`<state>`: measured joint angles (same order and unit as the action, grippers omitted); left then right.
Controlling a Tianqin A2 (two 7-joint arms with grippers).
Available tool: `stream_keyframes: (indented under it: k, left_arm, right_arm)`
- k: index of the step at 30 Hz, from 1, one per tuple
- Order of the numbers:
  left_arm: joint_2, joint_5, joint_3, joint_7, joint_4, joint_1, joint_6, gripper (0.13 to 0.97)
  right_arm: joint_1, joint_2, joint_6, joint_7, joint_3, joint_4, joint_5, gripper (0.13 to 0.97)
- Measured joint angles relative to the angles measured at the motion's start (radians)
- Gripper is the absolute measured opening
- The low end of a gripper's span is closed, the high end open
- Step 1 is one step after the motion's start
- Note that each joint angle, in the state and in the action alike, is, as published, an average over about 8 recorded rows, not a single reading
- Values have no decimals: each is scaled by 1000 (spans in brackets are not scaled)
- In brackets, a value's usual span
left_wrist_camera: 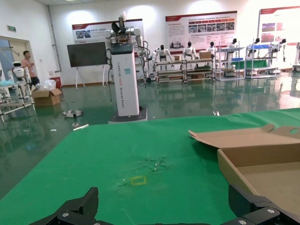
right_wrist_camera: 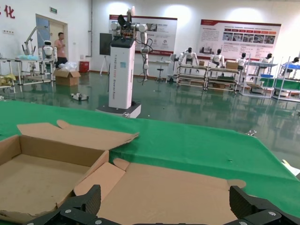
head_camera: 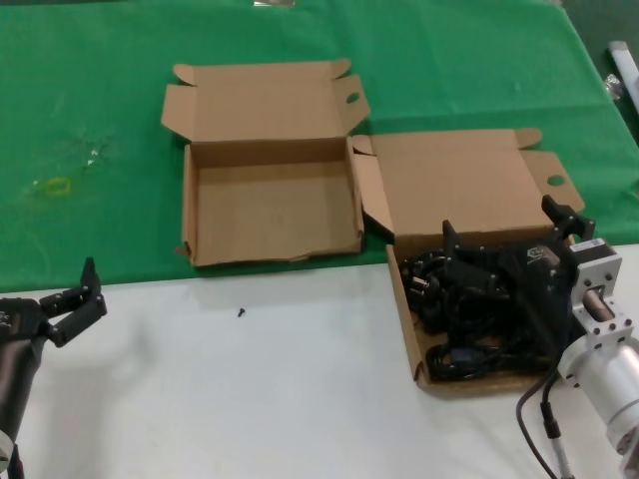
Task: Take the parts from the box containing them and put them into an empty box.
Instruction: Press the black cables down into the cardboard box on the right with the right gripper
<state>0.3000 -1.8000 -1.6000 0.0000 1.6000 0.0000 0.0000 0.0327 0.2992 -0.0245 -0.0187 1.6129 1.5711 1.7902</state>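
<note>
The box containing the parts [head_camera: 404,309] lies open at the right, half on the white table, and holds a tangle of black parts and cables [head_camera: 469,309]. Its lid [right_wrist_camera: 187,187] shows at the bottom of the right wrist view. My right gripper [head_camera: 502,225] is open and empty, just above this box [right_wrist_camera: 166,206]. The empty box [head_camera: 270,205], with its ragged front wall, lies open on the green cloth at centre left. It also shows in the left wrist view [left_wrist_camera: 262,164] and the right wrist view [right_wrist_camera: 37,173]. My left gripper [head_camera: 75,299] is open and empty at the lower left, over the white table [left_wrist_camera: 164,208].
A small black screw [head_camera: 241,312] lies on the white table in front of the empty box. A yellow mark [head_camera: 57,186] sits on the green cloth at far left. The cloth's right edge and a white object [head_camera: 621,60] are at the far right.
</note>
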Motion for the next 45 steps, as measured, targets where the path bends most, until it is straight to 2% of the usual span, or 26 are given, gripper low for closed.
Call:
stream_keyframes:
  k: [27,35,39,45]
  left_arm:
    - [0,0,0,0,0,0,0,964]
    - [0,0,0,0,0,0,0,907]
    - [0,0,0,0,0,0,0,907]
    - [0,0,0,0,0,0,0,811]
  right_arm:
    - [0,0,0,0,0,0,0,966]
    - [6,2,3,0,8,0,-1,966]
    - [15,7,2,0,20,1,-3,966]
    - [23,58,-11,11,55,14,-4,966]
